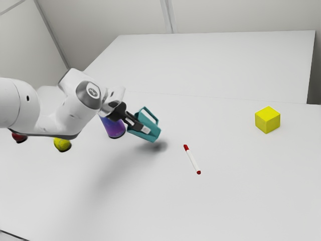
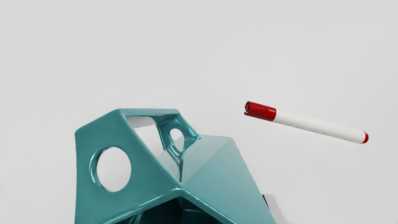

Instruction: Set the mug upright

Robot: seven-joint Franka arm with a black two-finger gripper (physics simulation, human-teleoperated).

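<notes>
Gripping the teal mug (image 1: 153, 134), the black two-finger gripper (image 1: 145, 129) is closed down on the mug's body, its travel limited by the mug's width. The exterior view records one pale fingertip laid across the near side of the body; in the wrist view a finger (image 2: 275, 207) stands against the outer wall, and the opposite contact is hidden from inspection. The mug is found tilted, not upright: its mouth faces back toward the gripper, and its base points down and toward the exterior view's right. It appears to be held just above the white table (image 1: 225, 211), with a soft dark shadow under and beside the base. The handle (image 2: 105, 133), an angular loop pierced by round holes, is on the upper side of the tilted body and points away from the table. A white marker (image 1: 192, 160) with red ends lies flat on the table, near the mug and apart from it, on the side of the exterior view's right; its longer red cap is the end nearer the mug. A yellow cube (image 1: 268, 120) sits well apart, farther toward the exterior view's right. Beside the gripper, toward the exterior view's left, is a purple and blue cylinder (image 1: 115, 129), its upper part covered by the arm. Beneath the arm's outline are noted a yellow rounded item (image 1: 62, 144) and, farther toward the exterior view's left, a dark red item (image 1: 19, 138), partly hidden, exact shape undetermined.
</notes>
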